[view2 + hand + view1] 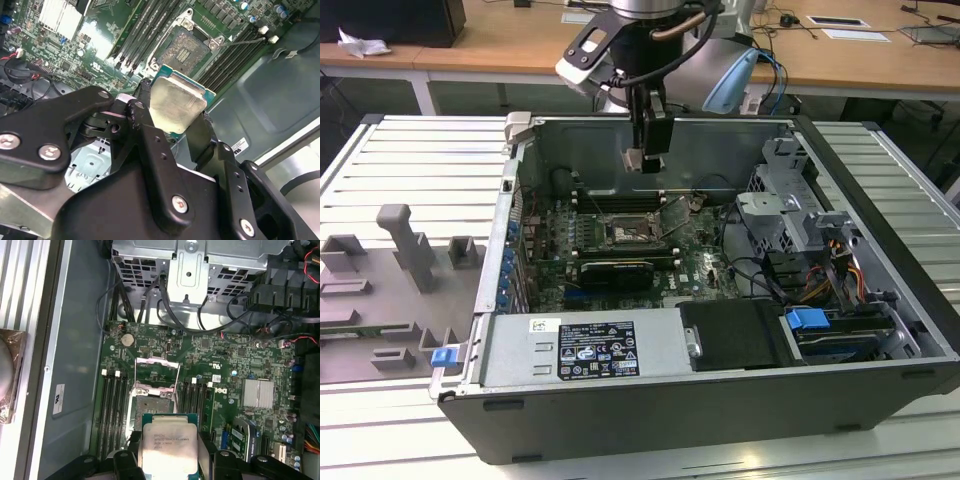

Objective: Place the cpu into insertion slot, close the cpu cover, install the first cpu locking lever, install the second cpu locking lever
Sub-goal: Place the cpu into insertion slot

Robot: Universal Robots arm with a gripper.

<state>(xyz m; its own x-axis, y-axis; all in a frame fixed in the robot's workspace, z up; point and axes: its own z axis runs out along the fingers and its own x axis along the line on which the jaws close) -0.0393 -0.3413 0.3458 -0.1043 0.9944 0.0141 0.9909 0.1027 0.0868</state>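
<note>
Pincer (175,109) is clamped on the cpu (178,104) by two opposite edges, holding it in the air over the motherboard (705,265), near the open socket (152,405) (cpu cover (156,371) swung up). There's grey print on the chip's lid and a white label (595,350) on the near power supply (520,352).

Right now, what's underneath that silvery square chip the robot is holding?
Beneath the cpu, clamped in the gripper, lies the open socket on the green motherboard. The chip hides the socket's nearest edge.
</note>
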